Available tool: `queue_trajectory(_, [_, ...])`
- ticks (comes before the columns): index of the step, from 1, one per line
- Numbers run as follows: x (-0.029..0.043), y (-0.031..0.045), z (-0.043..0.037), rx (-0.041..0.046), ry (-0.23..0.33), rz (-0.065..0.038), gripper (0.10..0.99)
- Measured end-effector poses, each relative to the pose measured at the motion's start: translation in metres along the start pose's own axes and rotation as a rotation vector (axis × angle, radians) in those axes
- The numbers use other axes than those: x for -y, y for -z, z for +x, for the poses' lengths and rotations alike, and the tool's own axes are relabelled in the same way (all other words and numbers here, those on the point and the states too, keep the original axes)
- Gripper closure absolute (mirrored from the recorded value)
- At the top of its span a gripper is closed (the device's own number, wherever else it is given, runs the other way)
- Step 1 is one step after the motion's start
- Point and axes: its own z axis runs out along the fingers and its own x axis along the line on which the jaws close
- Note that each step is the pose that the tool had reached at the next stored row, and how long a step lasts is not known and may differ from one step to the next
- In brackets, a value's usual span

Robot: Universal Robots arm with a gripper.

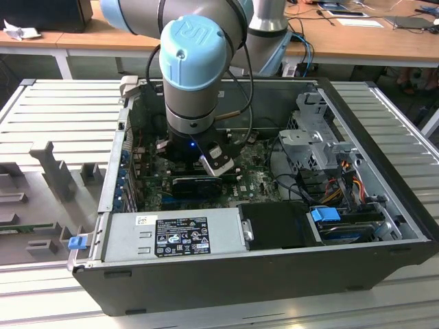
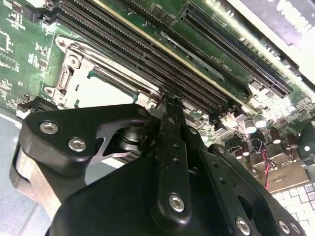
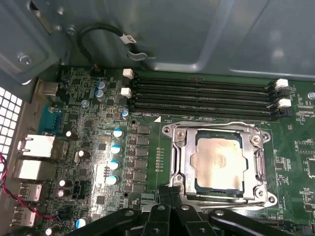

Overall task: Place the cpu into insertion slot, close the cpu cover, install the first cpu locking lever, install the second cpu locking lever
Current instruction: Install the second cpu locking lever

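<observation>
Already the chip (image 3: 219,163) sits in the socket (image 3: 219,162), pale and square, with the thin metal cover frame (image 3: 179,162) lying flat around it in the first wrist view. Going left to right across that view: first the silver rear ports (image 3: 34,147) at the case wall, then a column of blue-topped capacitors (image 3: 116,157), then the socket, with the long black memory slots (image 3: 202,96) running beside it. The claw (image 3: 170,196) hovers just beside the near edge of the frame, its dark fingers (image 3: 162,194) drawn together to a narrow tip and holding nothing. In the second wrist view the same tip (image 2: 170,105) points down at the socket's edge, close to the frame (image 2: 74,64). In the exterior view the arm (image 1: 195,62) reaches down into the open computer case (image 1: 226,274), above the green board (image 1: 257,181). By my judgement the chip is light, stiff and fragile, safe to touch only by its edges; the frame and its wire levers are springy thin metal, best pushed at their free ends.
</observation>
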Motion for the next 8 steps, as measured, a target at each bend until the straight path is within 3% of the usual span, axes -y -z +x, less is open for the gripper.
queue_trajectory(1, [0.0001,-0.0005,0.0,0.0001,0.0,-0.002,0.98])
queue_trajectory(3, [0.0003,-0.0017,-0.0001,0.0019,0.0,-0.019,0.98])
queue_trajectory(8, [-0.0003,0.0004,-0.0001,0.0018,0.0,-0.021,0.98])
